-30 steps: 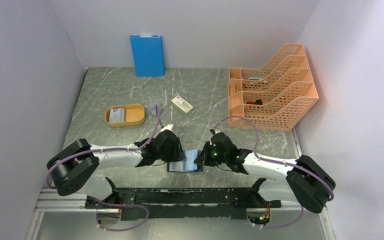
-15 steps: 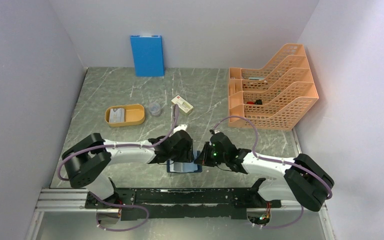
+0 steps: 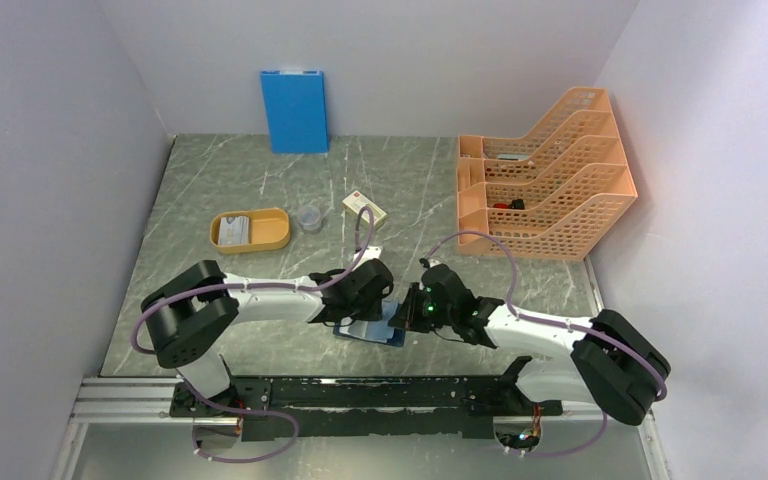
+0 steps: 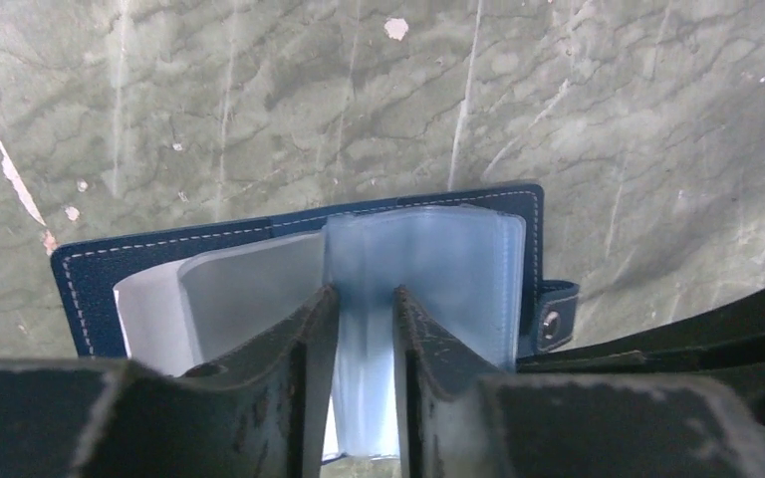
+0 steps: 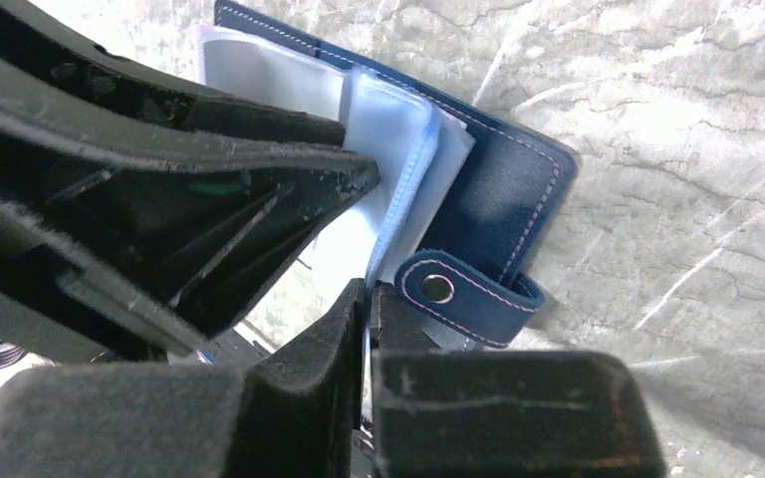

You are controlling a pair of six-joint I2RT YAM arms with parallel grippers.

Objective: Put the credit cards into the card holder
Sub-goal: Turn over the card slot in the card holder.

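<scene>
Card holder (image 4: pixel 418 269): navy stitched leather-look folding wallet with clear plastic sleeves, lying open and flat at lower centre of the top view, between the two arms. Grey-green marbled stone-look table (image 3: pixel 410 180) underneath. Orange plastic lattice stacked file racks (image 3: pixel 545 190) at right, a few small items inside, too small to tell. Bright blue rigid upright folder (image 3: pixel 295 110) leans on the back wall, upper centre. Orange oval plastic tray (image 3: pixel 278 232) at left centre holds the credit cards (image 3: pixel 233 231), pale flat rectangles, count unclear. Cream box with a red mark (image 3: pixel 364 210) and small clear cup (image 3: pixel 308 217) sit just right of the tray.

Left gripper (image 4: pixel 364 291) is over the sleeves, black scuffed fingers a narrow gap apart with sleeve plastic showing in the gap; cannot tell if it is pinched. Right gripper (image 5: pixel 367 287) is at the holder's edge beside the snap tab (image 5: pixel 468 294), fingers pressed together on a thin pale sleeve edge.
</scene>
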